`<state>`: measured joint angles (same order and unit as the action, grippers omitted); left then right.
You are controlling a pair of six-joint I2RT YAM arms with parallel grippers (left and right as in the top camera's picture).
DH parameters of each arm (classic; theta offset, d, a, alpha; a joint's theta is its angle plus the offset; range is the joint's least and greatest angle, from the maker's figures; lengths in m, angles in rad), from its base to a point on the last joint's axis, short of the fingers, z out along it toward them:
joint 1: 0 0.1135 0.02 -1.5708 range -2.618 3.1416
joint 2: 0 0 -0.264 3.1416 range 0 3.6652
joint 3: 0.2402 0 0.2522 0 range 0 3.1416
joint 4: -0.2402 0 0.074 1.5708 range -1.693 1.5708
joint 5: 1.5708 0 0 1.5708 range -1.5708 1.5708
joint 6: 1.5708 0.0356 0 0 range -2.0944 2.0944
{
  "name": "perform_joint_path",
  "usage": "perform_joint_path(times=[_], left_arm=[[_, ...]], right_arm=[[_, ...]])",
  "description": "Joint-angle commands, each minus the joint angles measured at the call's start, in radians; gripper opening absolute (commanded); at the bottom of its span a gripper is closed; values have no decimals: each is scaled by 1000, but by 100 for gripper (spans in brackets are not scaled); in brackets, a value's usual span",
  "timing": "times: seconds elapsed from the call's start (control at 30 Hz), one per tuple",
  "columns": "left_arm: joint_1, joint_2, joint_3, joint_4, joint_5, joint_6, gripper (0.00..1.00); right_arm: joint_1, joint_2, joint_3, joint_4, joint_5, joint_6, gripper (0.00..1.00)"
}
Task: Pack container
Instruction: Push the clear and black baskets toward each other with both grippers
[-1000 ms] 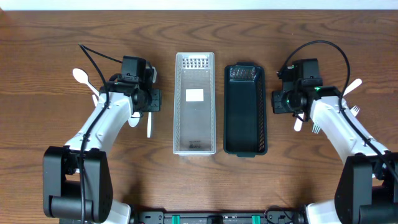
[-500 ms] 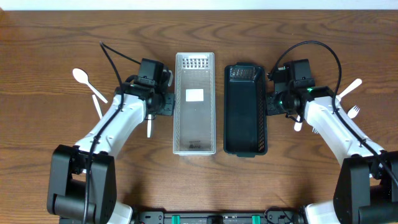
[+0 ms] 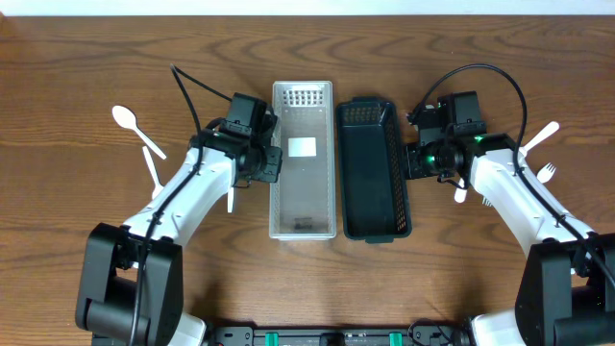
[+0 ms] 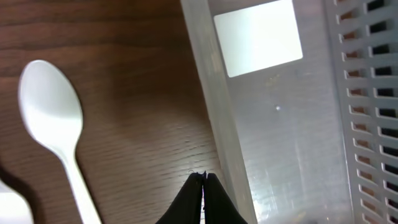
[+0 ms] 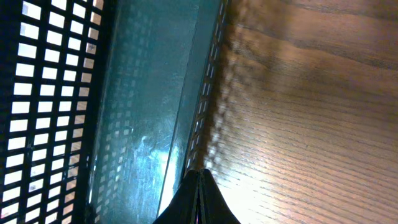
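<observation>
Since the earlier frames both arms had swung inward. The left claw [image 3: 270, 161] had left the cutlery and come against the left wall of the clear plastic rectangular container [image 3: 303, 192]. The right claw [image 3: 413, 160] had come against the right wall of the black plastic lattice basket [image 3: 377, 183]. The basket had shifted toward the container and stood slightly skewed.

From overhead, the two bins lay side by side in the middle of the brown wooden table [image 3: 96, 58], their long walls nearly touching. A white plastic spoon [image 3: 124, 117] lay far left and a white plastic fork [image 3: 546, 171] far right, both on the table outside the bins.

In the left wrist view, the left claw [image 4: 203, 185] was clenched to a point with nothing between its tips, right at the clear container's outer wall [image 4: 217, 112]. A white rectangular label [image 4: 258, 36] showed inside the container. A nearer white spoon [image 4: 53, 118] lay on the table [image 4: 137, 93], apart from the wall.

In the right wrist view, the right claw [image 5: 200, 179] was likewise clenched and empty, its tips at the basket's outer wall [image 5: 149, 124], well above the table.
</observation>
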<state>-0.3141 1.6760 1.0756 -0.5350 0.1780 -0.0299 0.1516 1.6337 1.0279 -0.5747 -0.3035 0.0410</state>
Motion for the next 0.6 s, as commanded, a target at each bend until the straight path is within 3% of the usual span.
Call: perform_joint_path(times=[0.0, 0.33, 0.37, 0.4, 0.47, 0.53, 0.57], left_arm=[[-14, 3, 14, -3, 18, -13, 6], [-21, 3, 14, 1, -4, -8, 6], [-17, 3, 14, 5, -28, -8, 8], [-12, 2, 14, 9, -50, -8, 17], [3, -6, 16, 18, -84, -8, 47], [23, -21, 20, 23, -93, -8, 54], [34, -30, 23, 24, -93, -8, 63]], right_arm=[[7, 9, 20, 7, -39, 6, 1], [7, 10, 20, 10, -37, 6, 2], [6, 10, 20, 10, -36, 6, 5], [6, 9, 20, 11, -24, 6, 8], [6, 9, 20, 14, 22, 12, 14], [5, 8, 21, 22, 72, 19, 23], [4, 8, 22, 25, 100, 19, 26]])
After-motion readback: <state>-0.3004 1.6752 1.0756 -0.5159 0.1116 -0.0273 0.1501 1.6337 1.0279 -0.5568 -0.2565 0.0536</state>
